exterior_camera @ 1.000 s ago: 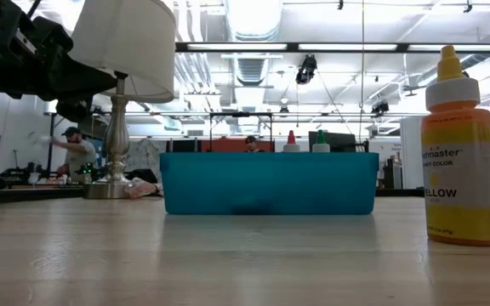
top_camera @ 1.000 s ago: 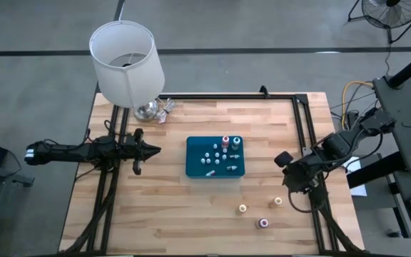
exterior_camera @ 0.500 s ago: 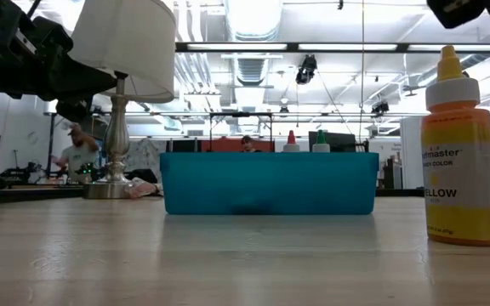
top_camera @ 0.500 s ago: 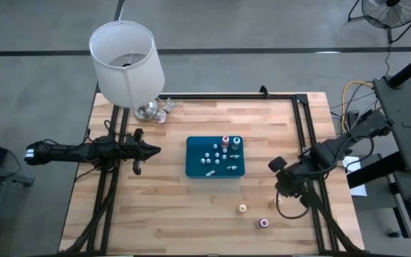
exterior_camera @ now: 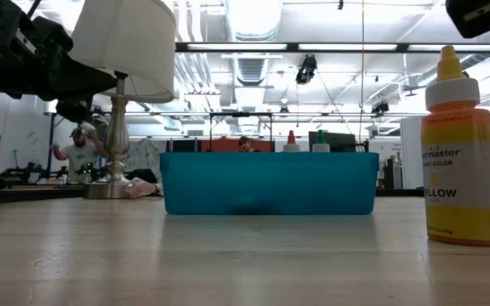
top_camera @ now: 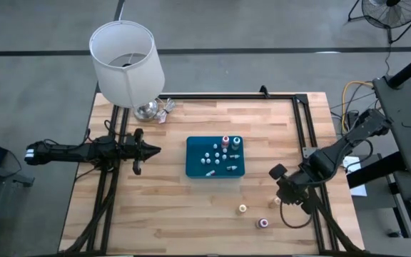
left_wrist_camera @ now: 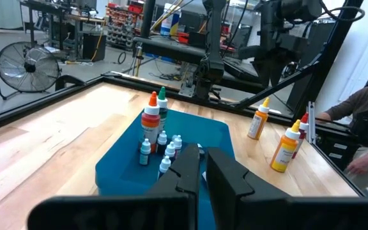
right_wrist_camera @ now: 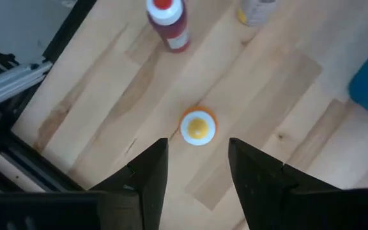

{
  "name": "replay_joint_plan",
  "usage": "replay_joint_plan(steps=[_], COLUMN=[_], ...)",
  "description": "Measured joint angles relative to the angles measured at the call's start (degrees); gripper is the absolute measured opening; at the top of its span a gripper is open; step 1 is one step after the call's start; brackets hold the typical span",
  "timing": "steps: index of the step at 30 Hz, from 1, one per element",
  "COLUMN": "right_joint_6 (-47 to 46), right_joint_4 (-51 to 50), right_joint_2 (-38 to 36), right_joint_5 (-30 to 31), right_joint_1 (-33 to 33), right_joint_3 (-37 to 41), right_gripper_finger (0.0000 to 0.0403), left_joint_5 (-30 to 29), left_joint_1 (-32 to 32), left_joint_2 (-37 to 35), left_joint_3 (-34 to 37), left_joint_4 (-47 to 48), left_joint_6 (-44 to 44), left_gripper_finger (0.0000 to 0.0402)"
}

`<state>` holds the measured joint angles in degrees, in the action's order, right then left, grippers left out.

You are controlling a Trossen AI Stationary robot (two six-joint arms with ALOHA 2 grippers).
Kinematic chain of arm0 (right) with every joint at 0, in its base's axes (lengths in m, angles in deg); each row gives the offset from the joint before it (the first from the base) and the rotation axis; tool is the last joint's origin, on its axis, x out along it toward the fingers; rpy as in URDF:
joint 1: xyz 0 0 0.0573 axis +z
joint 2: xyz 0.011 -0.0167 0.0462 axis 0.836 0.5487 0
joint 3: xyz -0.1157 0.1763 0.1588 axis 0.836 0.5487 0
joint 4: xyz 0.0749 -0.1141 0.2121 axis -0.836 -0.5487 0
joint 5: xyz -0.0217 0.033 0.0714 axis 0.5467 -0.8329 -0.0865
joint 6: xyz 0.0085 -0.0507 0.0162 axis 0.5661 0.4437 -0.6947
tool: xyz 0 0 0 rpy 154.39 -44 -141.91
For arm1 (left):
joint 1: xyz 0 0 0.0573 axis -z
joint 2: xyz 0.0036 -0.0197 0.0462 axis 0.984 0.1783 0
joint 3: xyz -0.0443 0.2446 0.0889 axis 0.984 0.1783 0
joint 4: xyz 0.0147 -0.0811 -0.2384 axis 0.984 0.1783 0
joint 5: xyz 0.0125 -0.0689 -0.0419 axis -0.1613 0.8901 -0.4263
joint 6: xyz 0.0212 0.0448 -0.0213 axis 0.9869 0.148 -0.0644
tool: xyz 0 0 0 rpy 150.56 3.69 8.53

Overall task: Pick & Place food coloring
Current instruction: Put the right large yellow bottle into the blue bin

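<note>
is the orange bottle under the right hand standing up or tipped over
Standing upright. The right wrist view looks straight down on the orange bottle's round cap, with the open right hand above it.

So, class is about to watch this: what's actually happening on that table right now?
The right gripper hangs open directly above an orange food coloring bottle standing on the wooden table, apparently lining up to grab it. A yellow bottle and a red-capped bottle stand loose nearby. The blue tray at mid-table already holds several bottles. The left gripper waits, shut, to the tray's left, holding nothing.
</note>
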<state>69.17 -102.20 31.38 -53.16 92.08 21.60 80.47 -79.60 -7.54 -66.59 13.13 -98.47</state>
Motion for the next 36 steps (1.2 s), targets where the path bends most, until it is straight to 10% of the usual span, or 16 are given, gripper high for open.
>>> replay_joint_plan(steps=[36], right_joint_6=[4.76], right_joint_4=[7.89], right_joint_2=[5.01], right_joint_5=[3.78], right_joint_1=[2.52], right_joint_3=[5.06], right_gripper_finger=[0.0237], left_joint_5=[0.00], left_joint_1=[-0.01], left_joint_2=[0.02], left_joint_3=[0.00], left_joint_4=[0.02], left_joint_6=[0.01], left_gripper_finger=[0.0002])
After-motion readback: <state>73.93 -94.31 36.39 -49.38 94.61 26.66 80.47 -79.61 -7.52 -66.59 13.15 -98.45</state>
